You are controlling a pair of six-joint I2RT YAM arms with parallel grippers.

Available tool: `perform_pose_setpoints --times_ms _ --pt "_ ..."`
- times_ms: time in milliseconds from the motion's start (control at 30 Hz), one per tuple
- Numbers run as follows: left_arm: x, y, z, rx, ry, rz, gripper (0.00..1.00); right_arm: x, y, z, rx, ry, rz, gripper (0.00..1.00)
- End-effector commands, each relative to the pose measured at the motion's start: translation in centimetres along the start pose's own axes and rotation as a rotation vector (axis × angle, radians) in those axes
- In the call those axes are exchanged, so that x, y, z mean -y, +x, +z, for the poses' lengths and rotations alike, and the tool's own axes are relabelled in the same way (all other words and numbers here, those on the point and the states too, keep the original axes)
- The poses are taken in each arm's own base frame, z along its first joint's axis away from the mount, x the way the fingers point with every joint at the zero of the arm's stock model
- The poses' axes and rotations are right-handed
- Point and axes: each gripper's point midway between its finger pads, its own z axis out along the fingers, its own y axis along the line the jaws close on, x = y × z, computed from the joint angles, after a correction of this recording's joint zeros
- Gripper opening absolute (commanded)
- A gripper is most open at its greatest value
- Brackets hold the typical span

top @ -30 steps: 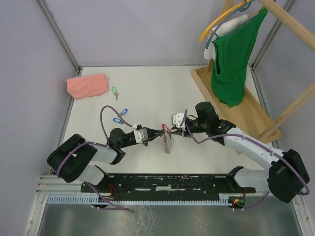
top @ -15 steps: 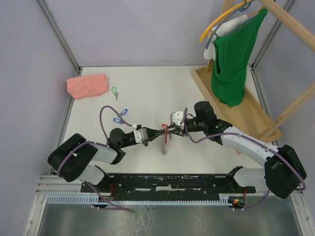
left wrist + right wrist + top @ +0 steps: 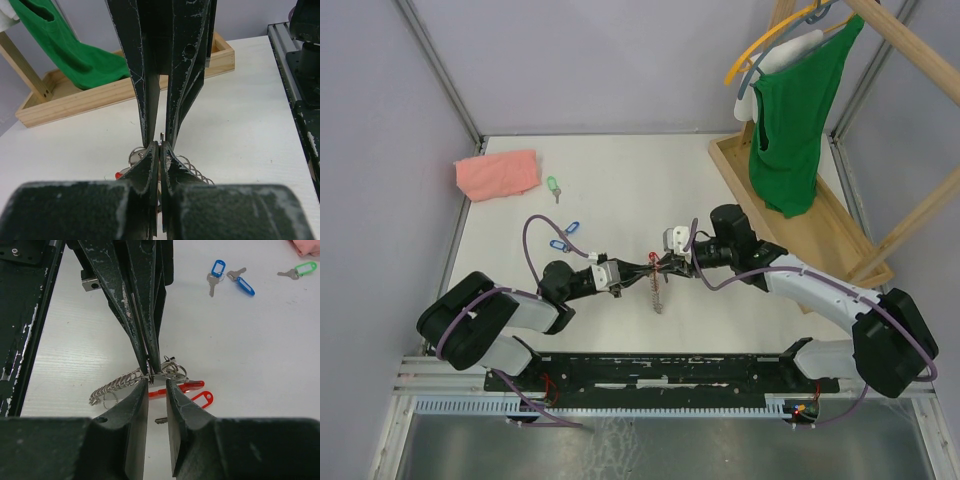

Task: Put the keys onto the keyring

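Mid-table, toward the near edge, the keyring [image 3: 659, 292] trails nearward from the two meeting grippers. The left gripper [image 3: 642, 267] is clenched on the keyring's far end. The right gripper [image 3: 666, 263] faces it tip to tip, jaws slightly apart, straddling that same end. The red key [image 3: 201, 399] hangs just beside the strip. Farther left lie two blue keys [image 3: 560, 242], then the green key [image 3: 553, 186].

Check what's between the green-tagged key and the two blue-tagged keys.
Nothing: only bare table lies between the green-tagged key and the two blue-tagged keys. It shows in the right wrist view, and in the top view too.
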Motion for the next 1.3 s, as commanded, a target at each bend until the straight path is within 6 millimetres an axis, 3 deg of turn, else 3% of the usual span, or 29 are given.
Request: perform_pose_setpoints --times_ms 0,400,500,600,700,833,1100,1267 --pt "-0.4 -2.6 0.8 0.088 0.014 0.048 0.03 0.8 -2.5 0.3 0.054 -0.009 -0.048 0.28" --pt "-0.2 -2.8 0.8 0.092 0.024 0.047 0.03 0.6 -2.4 0.7 0.028 -0.031 -0.045 0.18" --pt "-0.1 -2.5 0.9 0.087 0.031 0.043 0.03 0.8 -2.4 0.9 0.022 -0.027 -0.048 0.02" --pt "-0.2 -2.6 0.8 0.089 0.027 0.048 0.03 1.1 -2.3 0.8 -0.006 -0.008 -0.043 0.01" --pt "-0.4 -2.9 0.6 0.086 0.009 0.061 0.11 1.4 -2.3 0.2 -0.037 0.020 -0.043 0.01" --pt "-1.3 -2.6 0.1 0.021 -0.038 0.080 0.36 0.4 -2.8 -1.7 -0.102 -0.003 -0.062 0.01" --pt "-3.9 -2.4 -0.7 -0.079 -0.190 0.019 0.48 2.4 -3.2 -3.5 -0.178 0.169 0.111 0.00" --pt "-6.2 -1.7 -1.5 -0.165 -0.349 -0.120 0.51 4.3 -2.4 -6.2 -0.249 0.379 0.159 0.01"
